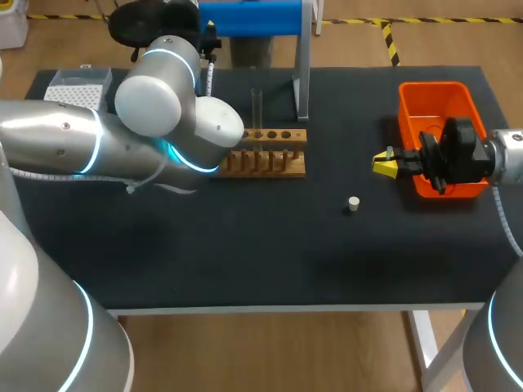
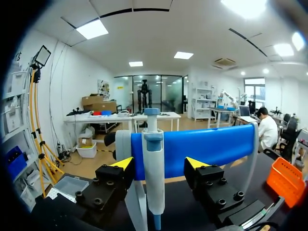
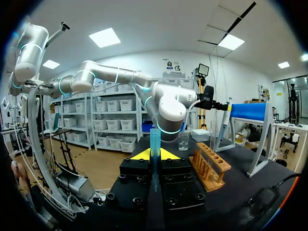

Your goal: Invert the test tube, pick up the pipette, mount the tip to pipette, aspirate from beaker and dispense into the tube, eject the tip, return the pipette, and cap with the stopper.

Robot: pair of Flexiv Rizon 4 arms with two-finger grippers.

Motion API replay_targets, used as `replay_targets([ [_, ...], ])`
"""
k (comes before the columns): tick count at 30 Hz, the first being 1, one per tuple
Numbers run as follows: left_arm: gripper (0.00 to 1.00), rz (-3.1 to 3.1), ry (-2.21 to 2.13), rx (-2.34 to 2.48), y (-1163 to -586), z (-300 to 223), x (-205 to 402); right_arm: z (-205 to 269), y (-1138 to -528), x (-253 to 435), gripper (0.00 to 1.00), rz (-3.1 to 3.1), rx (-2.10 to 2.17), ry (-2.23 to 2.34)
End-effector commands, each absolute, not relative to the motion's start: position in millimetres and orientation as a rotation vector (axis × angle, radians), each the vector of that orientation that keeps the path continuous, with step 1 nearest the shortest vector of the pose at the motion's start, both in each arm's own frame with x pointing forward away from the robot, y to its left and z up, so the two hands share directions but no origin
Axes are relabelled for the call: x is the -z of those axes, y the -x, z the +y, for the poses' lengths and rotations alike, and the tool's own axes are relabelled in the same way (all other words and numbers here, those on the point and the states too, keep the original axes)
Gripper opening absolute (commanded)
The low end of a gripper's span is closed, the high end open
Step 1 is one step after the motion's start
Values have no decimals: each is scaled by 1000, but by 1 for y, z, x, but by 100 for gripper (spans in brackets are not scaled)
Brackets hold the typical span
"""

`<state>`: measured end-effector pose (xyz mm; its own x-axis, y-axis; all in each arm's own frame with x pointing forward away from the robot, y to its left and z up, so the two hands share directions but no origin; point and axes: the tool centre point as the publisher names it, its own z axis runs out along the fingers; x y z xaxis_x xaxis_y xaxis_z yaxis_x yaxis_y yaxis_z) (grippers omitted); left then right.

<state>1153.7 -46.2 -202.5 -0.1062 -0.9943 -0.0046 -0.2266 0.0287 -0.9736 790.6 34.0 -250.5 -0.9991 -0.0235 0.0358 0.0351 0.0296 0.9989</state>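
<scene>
Right pincer (image 3: 154,155), its two yellow-tipped fingers pressed from both sides against an upright translucent blue tip (image 3: 155,139). Beside it on the dark bench (image 3: 240,192) stands a wooden rack (image 3: 211,168) holding one clear test tube (image 3: 213,132) upright at its far end. Beyond the tip, a glass beaker (image 3: 183,141). The left arm (image 3: 171,108) ends at the pipette (image 3: 225,120) hanging on a blue stand (image 3: 248,111).

Rack (image 1: 265,155): bare matt wood. In rack: tube (image 1: 257,110), clear, glassy. Under rack: table (image 1: 245,253), matt black. Right of rack: bin (image 1: 433,86), smooth orange plastic. Behind rack: pipette (image 2: 154,178), smooth pale plastic.
</scene>
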Motion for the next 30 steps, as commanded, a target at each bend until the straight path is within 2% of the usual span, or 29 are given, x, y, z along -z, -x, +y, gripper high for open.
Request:
replay_targets([
  [1, 67, 1477, 1312, 1154, -1160, -44, 202, 34, -790, 250, 0, -2226, 2158, 14],
  [8, 65, 1484, 1314, 1152, -1164, -44, 205, 34, -790, 250, 0, -2226, 2158, 14],
  [10, 50, 1484, 1314, 1152, -1165, -44, 205, 34, -790, 250, 0, -2226, 2158, 14],
  [15, 45, 1487, 1317, 1149, -1167, -44, 206, 34, -790, 250, 0, -2226, 2158, 14],
  [30, 45, 1486, 1330, 1142, -1173, -42, 210, 34, -790, 250, 0, -2226, 2158, 14],
])
